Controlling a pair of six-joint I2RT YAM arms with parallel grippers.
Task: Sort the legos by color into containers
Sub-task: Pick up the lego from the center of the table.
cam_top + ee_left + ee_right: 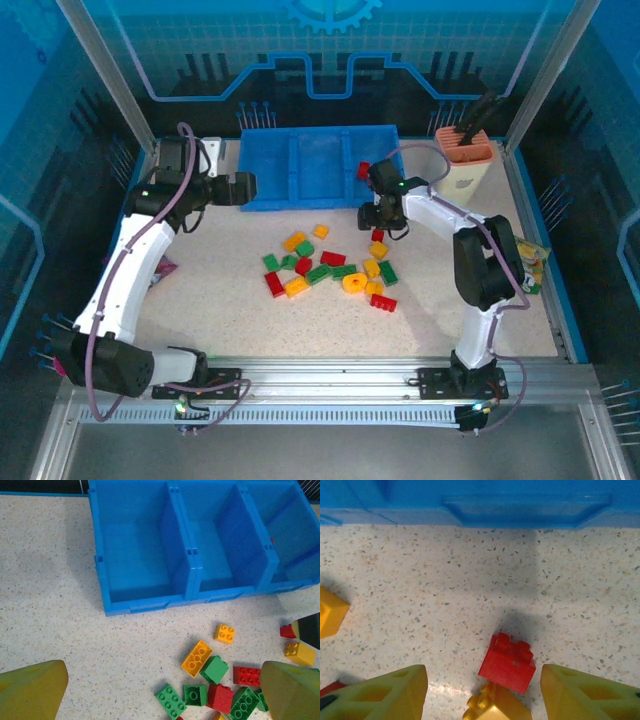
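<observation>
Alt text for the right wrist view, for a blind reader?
A red brick lies on the speckled table between the open right end effector's two yellow-green fingers, touching neither. A yellow brick sits next to it at the bottom edge, another yellow brick at the left edge, and the blue tray's wall runs across the top.

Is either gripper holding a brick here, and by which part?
Nothing held: left gripper open; right gripper open, red brick lying loose between its fingers.

Speckled cream tabletop (230, 320), translucent blue wall panels (180, 40), aluminium corner posts (107, 70), bright even light
</observation>
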